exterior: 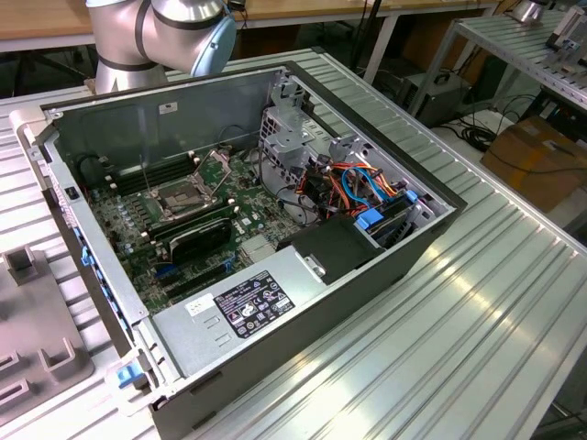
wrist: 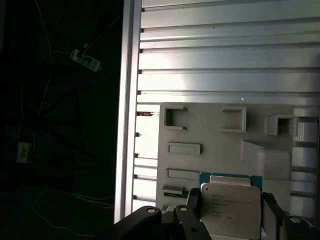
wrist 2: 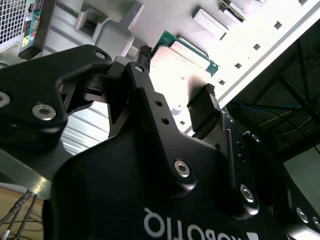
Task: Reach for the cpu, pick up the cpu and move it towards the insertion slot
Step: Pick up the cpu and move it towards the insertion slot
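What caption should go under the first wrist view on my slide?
Robot hand around a silver chip at a pale grey tray on a ribbed table.

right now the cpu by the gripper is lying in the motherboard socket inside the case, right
No, only the place is wrong. The cpu by the gripper is lying on the grey tray with moulded recesses, which rests on the ribbed metal table outside the case. The first wrist view shows this.
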